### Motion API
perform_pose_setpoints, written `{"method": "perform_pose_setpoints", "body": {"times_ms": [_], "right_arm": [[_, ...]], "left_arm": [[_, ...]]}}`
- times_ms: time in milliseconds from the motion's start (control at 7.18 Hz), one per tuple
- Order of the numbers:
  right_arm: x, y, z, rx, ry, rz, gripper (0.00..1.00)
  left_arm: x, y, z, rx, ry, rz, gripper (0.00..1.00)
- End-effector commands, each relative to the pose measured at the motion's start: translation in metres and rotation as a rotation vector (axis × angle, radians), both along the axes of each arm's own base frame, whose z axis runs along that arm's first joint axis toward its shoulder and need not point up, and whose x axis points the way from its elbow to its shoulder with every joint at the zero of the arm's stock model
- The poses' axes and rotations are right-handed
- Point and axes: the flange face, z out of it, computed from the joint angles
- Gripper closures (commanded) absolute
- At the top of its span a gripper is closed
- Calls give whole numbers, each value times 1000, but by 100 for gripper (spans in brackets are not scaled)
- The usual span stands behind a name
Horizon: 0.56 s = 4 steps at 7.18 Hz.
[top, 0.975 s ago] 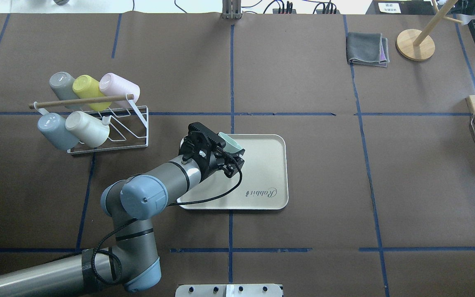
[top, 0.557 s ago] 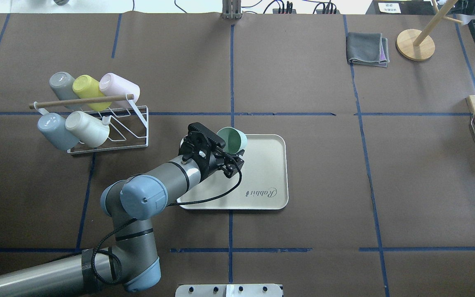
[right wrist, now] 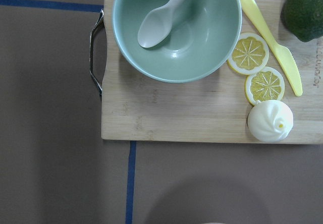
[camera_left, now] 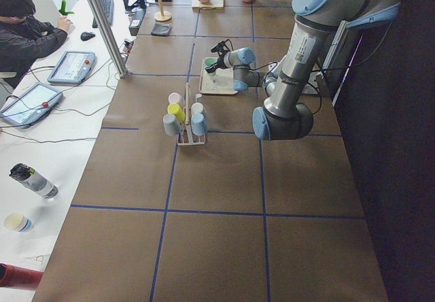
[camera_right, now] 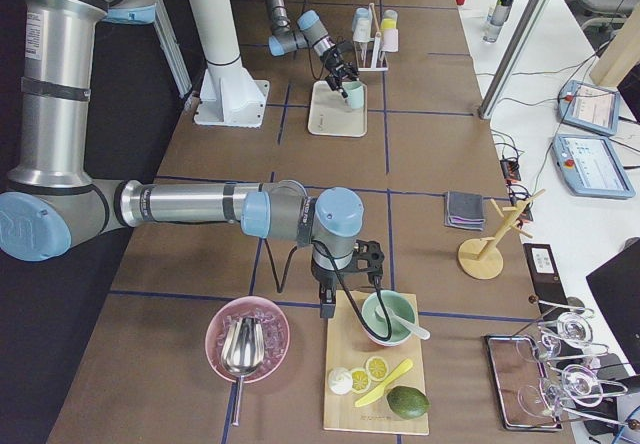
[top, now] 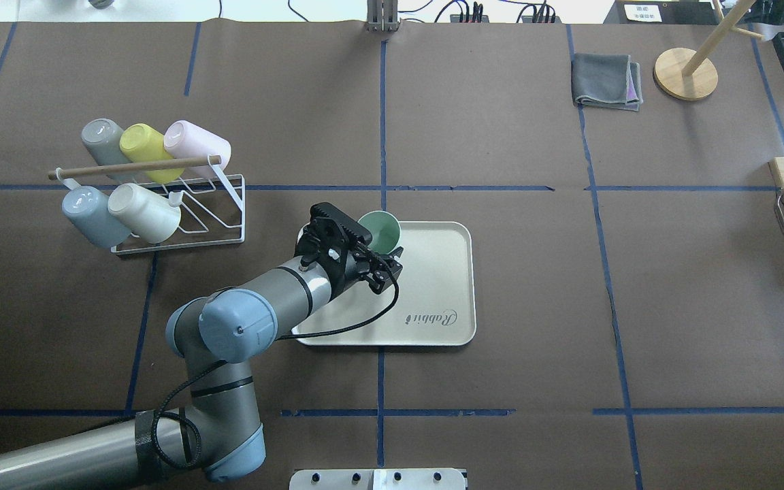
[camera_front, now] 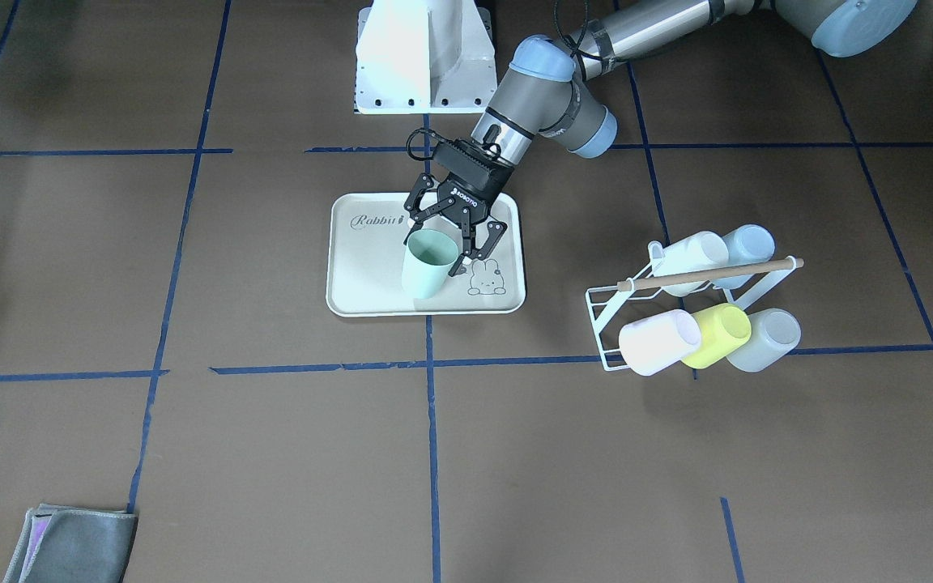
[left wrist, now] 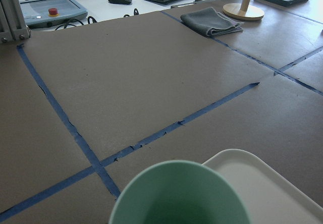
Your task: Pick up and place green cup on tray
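We see the green cup [camera_front: 429, 267] standing upright on the tray [camera_front: 365, 279] near its rim, mouth up, long axis vertical, within the spread of the open left hand [camera_front: 436, 255]; the right hand [camera_right: 372, 264] is open

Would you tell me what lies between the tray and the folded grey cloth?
In the overhead view, only brown table paper with blue tape lines separates the tray and folded grey cloth.
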Motion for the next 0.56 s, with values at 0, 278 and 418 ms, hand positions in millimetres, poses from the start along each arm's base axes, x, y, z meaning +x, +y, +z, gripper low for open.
{"method": "perform_pose_setpoints", "body": {"times_ms": [0,278,418], "right_arm": [[0,0,2,-4,0,0,0],[0,0,3,-6,0,0,0],[0,1,5,-10,0,0,0]], "left_arm": [[6,-1,0,-2,-7,1,14],[15,2,-1,-4,-11,10,15],[19,6,3,-5,-19,18,14]]}}
